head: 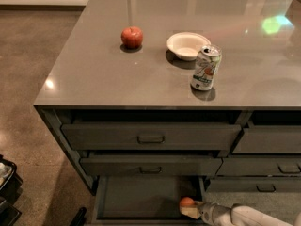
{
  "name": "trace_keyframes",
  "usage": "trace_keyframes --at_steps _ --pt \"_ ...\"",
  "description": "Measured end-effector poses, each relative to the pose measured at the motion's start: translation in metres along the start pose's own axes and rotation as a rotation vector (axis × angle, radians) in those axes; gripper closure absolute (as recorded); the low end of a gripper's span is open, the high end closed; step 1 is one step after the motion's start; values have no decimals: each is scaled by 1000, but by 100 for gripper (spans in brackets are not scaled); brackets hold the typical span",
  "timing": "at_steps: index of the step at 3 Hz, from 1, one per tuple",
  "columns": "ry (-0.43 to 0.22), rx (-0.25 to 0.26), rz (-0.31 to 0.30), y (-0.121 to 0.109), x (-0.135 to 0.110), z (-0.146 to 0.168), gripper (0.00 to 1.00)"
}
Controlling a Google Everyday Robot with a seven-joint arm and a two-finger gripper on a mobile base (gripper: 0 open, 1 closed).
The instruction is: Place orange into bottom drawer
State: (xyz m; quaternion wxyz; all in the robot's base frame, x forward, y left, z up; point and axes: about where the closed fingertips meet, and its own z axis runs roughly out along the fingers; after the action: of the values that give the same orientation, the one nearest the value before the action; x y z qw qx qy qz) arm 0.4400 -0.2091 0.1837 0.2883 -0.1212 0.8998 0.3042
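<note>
Pinching the orange (186, 201), the hand (189, 208) hangs inside the open bottom drawer (136, 197); the can (205, 68) label is unreadable.

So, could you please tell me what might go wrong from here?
The orange is at the claw, by the right wall of the open drawer. It may bump that wall, or roll across the bare floor. The arm reaching in from the right could snag on the drawer when pulled out.

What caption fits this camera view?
The gripper, orange at its tip, reaches inside the open bottom drawer, right end; apple, bowl, can on countertop.
</note>
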Motion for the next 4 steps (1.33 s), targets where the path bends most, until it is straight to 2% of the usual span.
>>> trace_keyframes --at_steps 3,4 --pt "0 0 0 0 0 0 17" --pt "0 0 0 0 0 0 0"
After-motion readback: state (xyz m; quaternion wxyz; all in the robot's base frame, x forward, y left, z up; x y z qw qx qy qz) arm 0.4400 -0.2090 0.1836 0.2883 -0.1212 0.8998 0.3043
